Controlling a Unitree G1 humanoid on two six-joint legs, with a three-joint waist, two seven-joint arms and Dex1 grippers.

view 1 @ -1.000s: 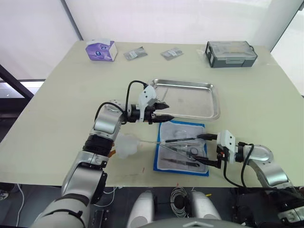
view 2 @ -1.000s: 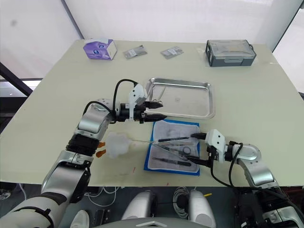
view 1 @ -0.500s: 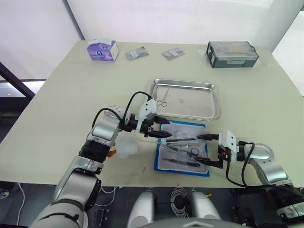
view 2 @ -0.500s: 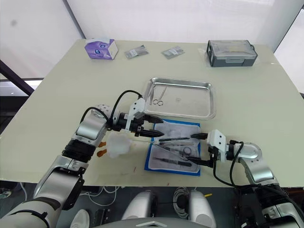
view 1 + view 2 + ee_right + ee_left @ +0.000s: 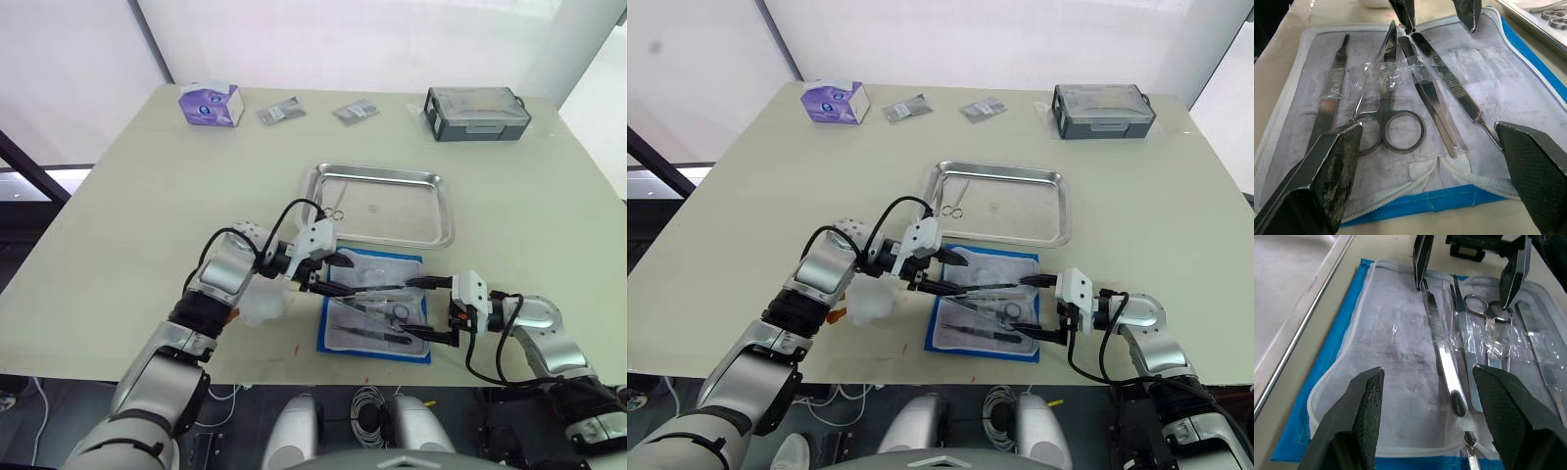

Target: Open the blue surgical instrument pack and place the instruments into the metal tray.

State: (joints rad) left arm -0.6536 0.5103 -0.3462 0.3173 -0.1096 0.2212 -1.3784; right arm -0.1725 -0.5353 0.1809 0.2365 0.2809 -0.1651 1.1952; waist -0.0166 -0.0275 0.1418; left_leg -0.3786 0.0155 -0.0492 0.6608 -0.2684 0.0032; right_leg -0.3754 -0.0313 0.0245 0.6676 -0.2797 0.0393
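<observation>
The blue surgical instrument pack [image 5: 377, 305] lies open and flat near the table's front edge, its clear inner layer up. Several instruments lie on it: scissors [image 5: 1396, 128], forceps [image 5: 1427, 98] and a flat handle [image 5: 1332, 93]. Just behind the pack is the metal tray [image 5: 431, 230], with one pair of scissors [image 5: 335, 210] at its left end. My left gripper [image 5: 336, 275] hovers open over the pack's left end, its fingers [image 5: 1369, 401] straddling the instruments' tips. My right gripper [image 5: 411, 305] is open wide at the pack's right end, by the ring handles.
A rounded white object with orange parts lies left of the pack. Along the far edge stand a purple tissue box [image 5: 209, 103], two grey foil sachets [image 5: 279, 112] [image 5: 355, 111] and a grey lidded box [image 5: 477, 100]. The pack's front side is close to the table's edge.
My left gripper has come back from the tray's left end to the pack's left end. A pair of scissors now lies in the tray. The right gripper has stayed put.
</observation>
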